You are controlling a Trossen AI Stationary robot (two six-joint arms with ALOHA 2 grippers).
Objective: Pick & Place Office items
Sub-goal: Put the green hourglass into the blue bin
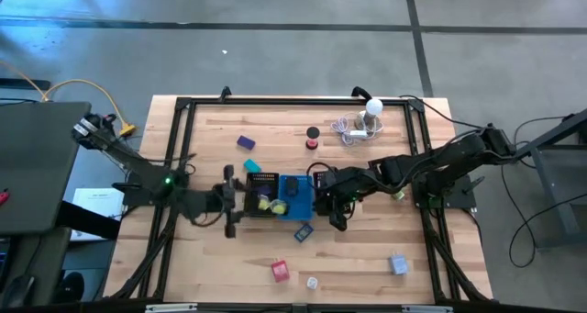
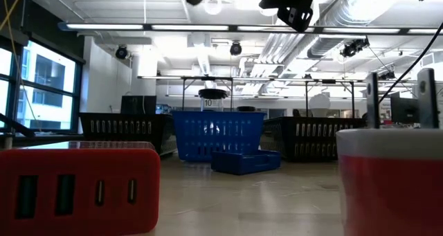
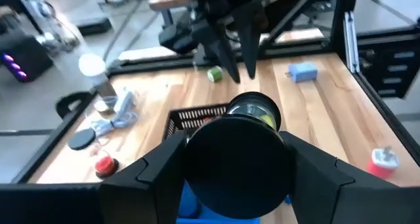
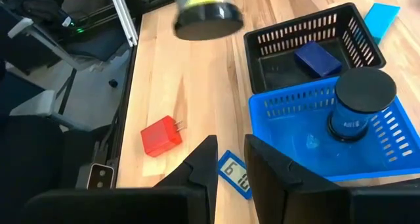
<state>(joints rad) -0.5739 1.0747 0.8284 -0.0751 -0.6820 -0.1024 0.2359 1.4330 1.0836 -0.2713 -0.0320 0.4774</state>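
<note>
Black mesh tray point(image 1: 261, 183) and blue tray point(image 1: 295, 203) sit side by side, touching, at the bench point(image 1: 211, 249) centre. Left gripper point(image 1: 246, 203) holds a clear cylindrical jar with a black lid point(image 3: 235, 159), fingers clamped on it, above the mesh tray; yellow contents show through the jar in the high view. Right gripper point(image 1: 332, 212) hangs at the blue tray's right edge, fingers point(image 4: 200, 165) slightly apart, nothing between them. Blue tray holds a blue spool with a black top point(image 4: 356, 106). Mesh tray holds a dark blue block point(image 4: 317, 58). Blue label point(image 1: 303, 230) lies just beside the blue tray's near edge. Red charger point(image 1: 280, 271) and grey plug point(image 1: 397, 263) sit near the near edge. Purple block point(image 1: 246, 142), teal block point(image 1: 250, 166), black disc point(image 1: 313, 132) and red spool point(image 1: 312, 145) lie toward the far edge.
</note>
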